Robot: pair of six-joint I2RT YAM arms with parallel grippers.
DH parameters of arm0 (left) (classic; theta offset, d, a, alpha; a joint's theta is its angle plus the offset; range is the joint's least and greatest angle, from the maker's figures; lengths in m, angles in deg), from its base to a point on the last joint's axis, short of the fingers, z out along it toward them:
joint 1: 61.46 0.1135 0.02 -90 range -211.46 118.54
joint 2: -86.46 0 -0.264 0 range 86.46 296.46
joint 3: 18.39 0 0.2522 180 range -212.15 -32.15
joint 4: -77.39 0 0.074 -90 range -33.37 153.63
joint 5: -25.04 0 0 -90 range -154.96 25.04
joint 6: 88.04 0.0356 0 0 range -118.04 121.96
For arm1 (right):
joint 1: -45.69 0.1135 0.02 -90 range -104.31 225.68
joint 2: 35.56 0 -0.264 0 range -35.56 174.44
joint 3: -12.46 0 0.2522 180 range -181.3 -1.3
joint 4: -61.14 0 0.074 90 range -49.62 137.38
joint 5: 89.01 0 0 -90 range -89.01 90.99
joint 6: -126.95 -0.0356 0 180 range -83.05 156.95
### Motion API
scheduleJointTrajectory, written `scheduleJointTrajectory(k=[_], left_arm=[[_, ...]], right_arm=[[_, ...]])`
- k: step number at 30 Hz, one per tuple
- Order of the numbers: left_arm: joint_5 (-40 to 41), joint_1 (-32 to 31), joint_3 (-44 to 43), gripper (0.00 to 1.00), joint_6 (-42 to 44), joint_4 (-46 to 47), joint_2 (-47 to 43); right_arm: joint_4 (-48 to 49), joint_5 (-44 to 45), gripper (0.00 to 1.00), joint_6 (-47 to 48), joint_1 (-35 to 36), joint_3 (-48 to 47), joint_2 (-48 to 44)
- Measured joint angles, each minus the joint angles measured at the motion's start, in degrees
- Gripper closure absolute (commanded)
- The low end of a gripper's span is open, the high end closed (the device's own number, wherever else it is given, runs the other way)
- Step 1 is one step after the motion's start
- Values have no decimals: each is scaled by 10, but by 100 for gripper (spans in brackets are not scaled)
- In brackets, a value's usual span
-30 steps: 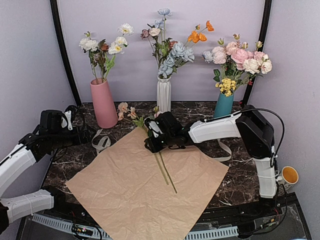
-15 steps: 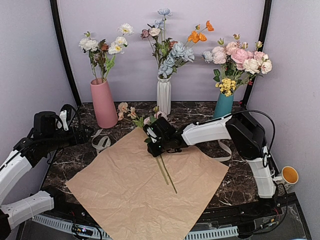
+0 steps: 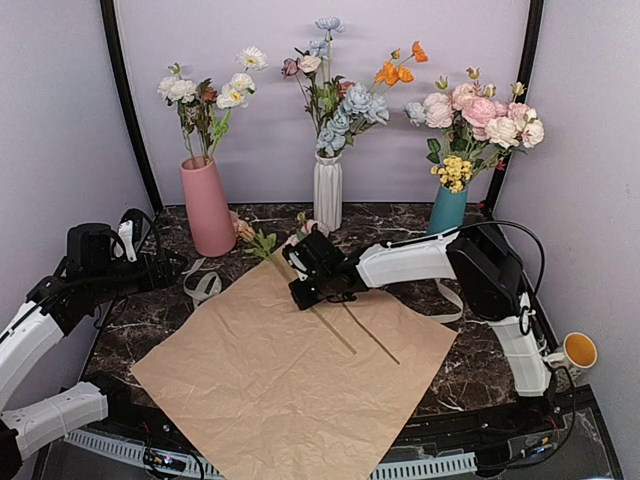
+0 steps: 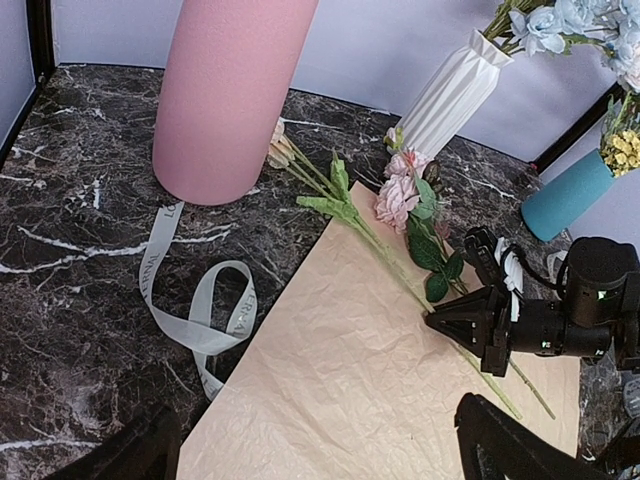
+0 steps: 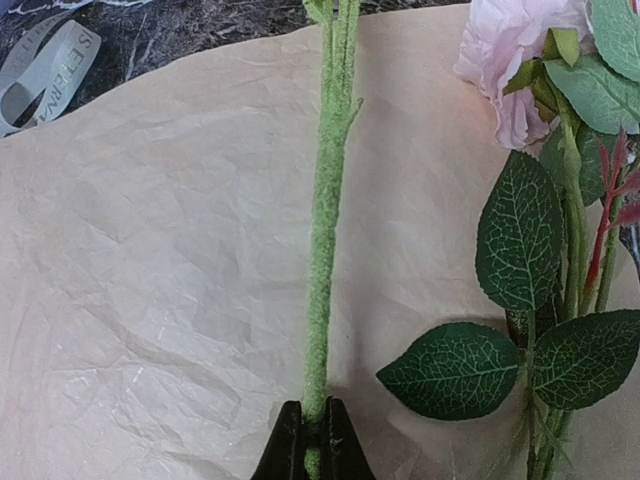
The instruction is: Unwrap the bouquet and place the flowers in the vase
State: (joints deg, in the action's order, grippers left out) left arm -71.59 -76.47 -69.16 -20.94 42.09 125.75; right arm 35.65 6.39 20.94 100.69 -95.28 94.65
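The only writing that can be read is on the cream ribbon (image 5: pixel 45 55): printed capitals that look like "ETERNA", cut off at the fold. The ribbon lies looped on the dark marble tabletop (image 3: pixel 140 320), at 9 o'clock from the far corner of the single sheet of kraft paper (image 3: pixel 270 390), which is spread flat and creased. A second pale strip (image 3: pixel 452 305) shows at the paper's 3 o'clock side, below the right arm. Three vases stand along the back: the pink vase (image 3: pixel 206 205) at 10 o'clock, a white ribbed vase (image 3: pixel 328 188) at 12 and a teal vase (image 3: pixel 447 210) at 2, each holding a bunch. The loose flowers (image 4: pixel 398 195) lie across the paper's 12 o'clock corner, with a pink bloom near the white vase, peach buds beside the pink vase's base, and two bare stem ends trailing over the paper toward 5 o'clock. The right hand (image 5: pixel 305 445) is pressed together, pinching one fuzzy green stem low over the paper. The left hand (image 4: pixel 318 445) hangs spread wide above the ribbon and holds nothing. One cup (image 3: pixel 579 351) sits at the far right edge.
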Motion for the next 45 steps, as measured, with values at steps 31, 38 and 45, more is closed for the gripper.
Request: scheduleJointTrajectory(k=[31,38,45], left_arm=[[-26,0,2,1,4,9,-2],[-26,0,4,1,5,9,-11],[-26,0,4,1,8,9,-10]], right_arm=[[-49,-128,51,-86,35,95,-98],[-83,-55,61,-69,35,51,-67],[-87,-43,88,-63,35,31,-41]])
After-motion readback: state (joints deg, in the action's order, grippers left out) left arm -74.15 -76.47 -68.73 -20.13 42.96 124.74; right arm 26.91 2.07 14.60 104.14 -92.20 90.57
